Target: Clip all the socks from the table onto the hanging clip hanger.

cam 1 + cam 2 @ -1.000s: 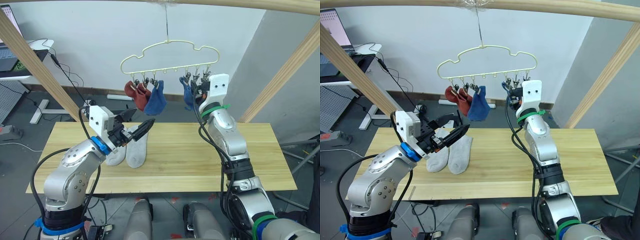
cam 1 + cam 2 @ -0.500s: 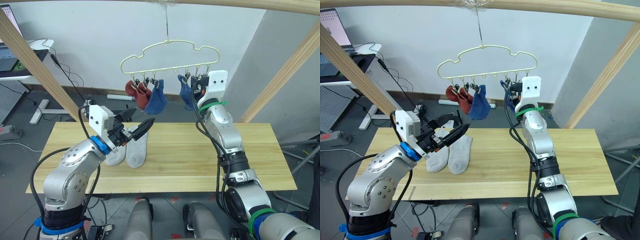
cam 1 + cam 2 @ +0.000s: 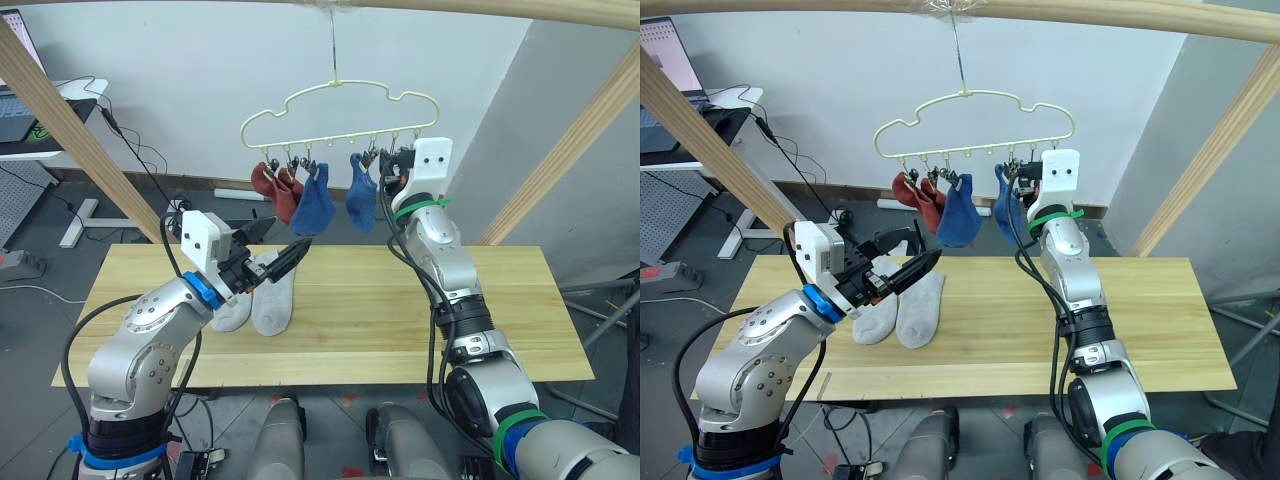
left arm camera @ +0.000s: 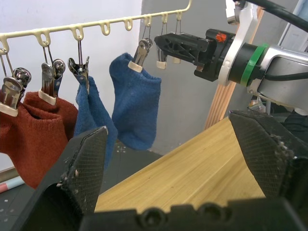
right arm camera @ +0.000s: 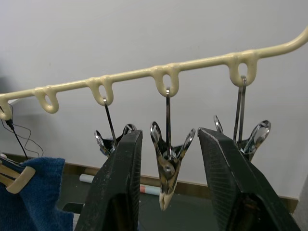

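The pale-yellow clip hanger (image 3: 338, 104) hangs from the top beam over the table (image 3: 400, 300). Clipped along it are two rust red socks (image 3: 270, 185), a blue sock (image 3: 313, 203) and a second blue sock (image 3: 360, 197), which hangs free. Two light grey socks (image 3: 272, 296) lie side by side on the table's left part. My right gripper (image 5: 169, 135) is raised at the hanger's right end, open, with an empty metal clip (image 5: 166, 169) dangling between its fingers. Above the grey socks my left gripper (image 3: 281, 240) is open and holds nothing.
Slanted wooden poles (image 3: 60, 120) (image 3: 580, 140) stand on either side of the table, joined by a top beam (image 3: 450, 8). A white desk with a laptop (image 3: 20, 110) is at the far left, with cables on the floor behind the table.
My right gripper has drawn back slightly from the second blue sock, which now hangs free from its clip, swung left. The left arm has barely moved.
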Controlling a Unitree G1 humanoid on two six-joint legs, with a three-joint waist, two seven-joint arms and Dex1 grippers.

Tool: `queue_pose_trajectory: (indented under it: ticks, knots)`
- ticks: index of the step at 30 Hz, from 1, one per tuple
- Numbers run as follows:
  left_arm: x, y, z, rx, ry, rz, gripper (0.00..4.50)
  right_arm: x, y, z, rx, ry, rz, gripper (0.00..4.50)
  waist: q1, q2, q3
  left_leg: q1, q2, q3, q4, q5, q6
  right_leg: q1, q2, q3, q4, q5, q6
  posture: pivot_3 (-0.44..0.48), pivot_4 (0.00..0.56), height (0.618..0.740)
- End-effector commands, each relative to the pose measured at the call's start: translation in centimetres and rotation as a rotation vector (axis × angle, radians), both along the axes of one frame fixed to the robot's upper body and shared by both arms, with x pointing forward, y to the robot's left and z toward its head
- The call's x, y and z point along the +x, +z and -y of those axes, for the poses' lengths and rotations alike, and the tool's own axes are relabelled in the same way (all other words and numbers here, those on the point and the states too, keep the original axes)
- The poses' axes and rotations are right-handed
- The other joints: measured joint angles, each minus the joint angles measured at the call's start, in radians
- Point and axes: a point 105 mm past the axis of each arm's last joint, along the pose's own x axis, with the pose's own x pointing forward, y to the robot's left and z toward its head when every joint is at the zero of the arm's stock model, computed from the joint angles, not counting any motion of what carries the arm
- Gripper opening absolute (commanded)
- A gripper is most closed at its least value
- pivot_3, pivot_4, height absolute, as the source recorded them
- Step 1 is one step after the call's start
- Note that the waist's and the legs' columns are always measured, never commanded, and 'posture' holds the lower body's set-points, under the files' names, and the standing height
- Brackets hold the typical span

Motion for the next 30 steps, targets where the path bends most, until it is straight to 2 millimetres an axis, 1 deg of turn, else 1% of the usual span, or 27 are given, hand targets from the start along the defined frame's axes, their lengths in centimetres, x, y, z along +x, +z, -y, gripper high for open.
queue_pose_trajectory:
  ticks: [1, 10, 22, 30]
  knots:
    - [-0.6, 1.1, 0.3, 0.008, -0.021, 0.050, 4.50, 0.0, 2.0, 0.3, 0.018, -0.017, 0.064, 1.89, 0.000, 0.000, 0.000, 0.000, 0.000, 0.000, 0.000, 0.000, 0.000, 0.000, 0.000, 0.000, 0.000, 0.000, 0.000, 0.138, 0.224, 0.740]
    - [-0.6, 1.0, 0.4, 0.012, -0.021, 0.048, 4.50, 0.5, 2.1, -0.2, 0.032, -0.007, 0.060, 1.89, 0.001, 0.000, 0.000, 0.000, 0.000, 0.000, 0.000, 0.000, 0.000, 0.000, 0.000, 0.000, 0.000, 0.000, 0.000, 0.141, 0.225, 0.740]
    - [-0.8, 1.0, 0.4, 0.012, -0.016, 0.050, 4.50, 1.0, 2.9, -1.6, 0.057, 0.033, 0.069, 1.89, 0.003, 0.000, 0.000, 0.000, 0.000, 0.000, 0.000, 0.000, 0.000, 0.000, 0.000, 0.000, 0.000, 0.000, 0.000, 0.153, 0.223, 0.740]
    - [-0.9, 1.1, 0.3, 0.012, -0.012, 0.050, 4.50, 1.2, 2.9, -1.9, 0.061, 0.047, 0.067, 1.89, 0.006, 0.000, 0.000, 0.000, 0.000, 0.000, 0.000, 0.000, 0.000, 0.000, 0.000, 0.000, 0.000, 0.000, 0.000, 0.153, 0.223, 0.740]
